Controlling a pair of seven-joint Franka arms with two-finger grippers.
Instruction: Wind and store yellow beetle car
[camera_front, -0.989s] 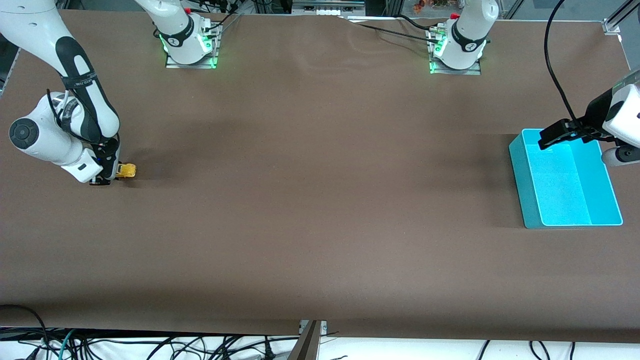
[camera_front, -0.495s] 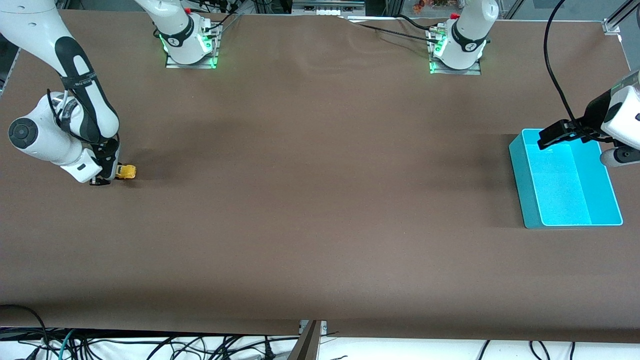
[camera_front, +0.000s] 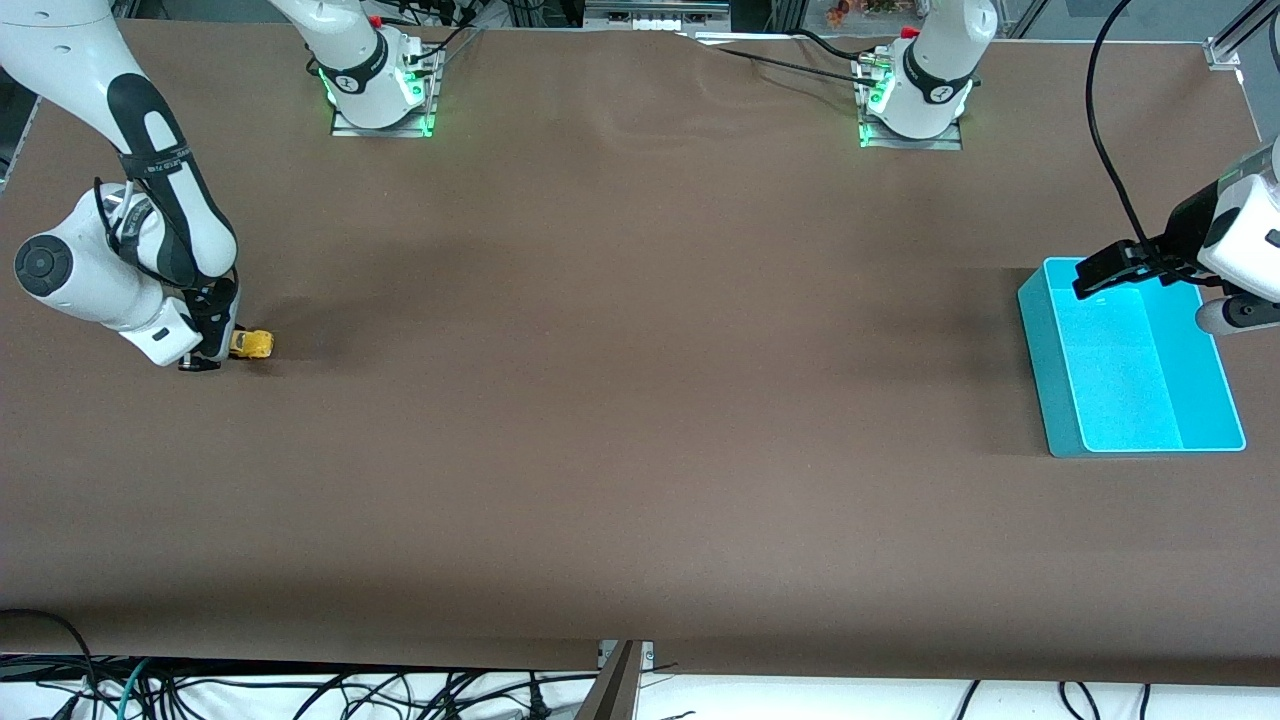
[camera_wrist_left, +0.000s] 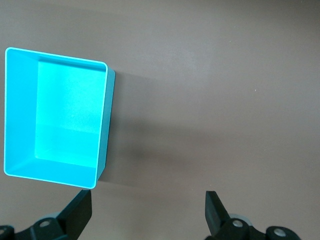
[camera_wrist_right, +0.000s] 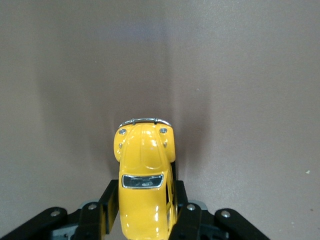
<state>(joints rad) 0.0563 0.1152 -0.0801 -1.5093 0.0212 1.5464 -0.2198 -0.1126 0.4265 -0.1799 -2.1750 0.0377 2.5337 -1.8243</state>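
Note:
The yellow beetle car (camera_front: 253, 344) stands on the brown table at the right arm's end. My right gripper (camera_front: 215, 354) is down at table level, half open around the car's rear half. In the right wrist view the car (camera_wrist_right: 145, 170) sits between the black fingers (camera_wrist_right: 106, 200), its nose pointing away from the gripper (camera_wrist_right: 145, 202). The teal bin (camera_front: 1040, 340) stands empty at the left arm's end. My left gripper (camera_front: 1092, 279) hangs open and empty over the bin's corner; in the left wrist view the gripper (camera_wrist_left: 147, 215) shows bare table between its fingers, with the bin (camera_wrist_left: 101, 125) to one side.
The two arm bases (camera_front: 380, 90) (camera_front: 915, 100) stand along the table's edge farthest from the front camera. Cables hang below the table's nearest edge (camera_front: 300, 690). A wide stretch of brown table lies between the car and the bin.
My right gripper has closed a little around the car. The left arm has barely moved.

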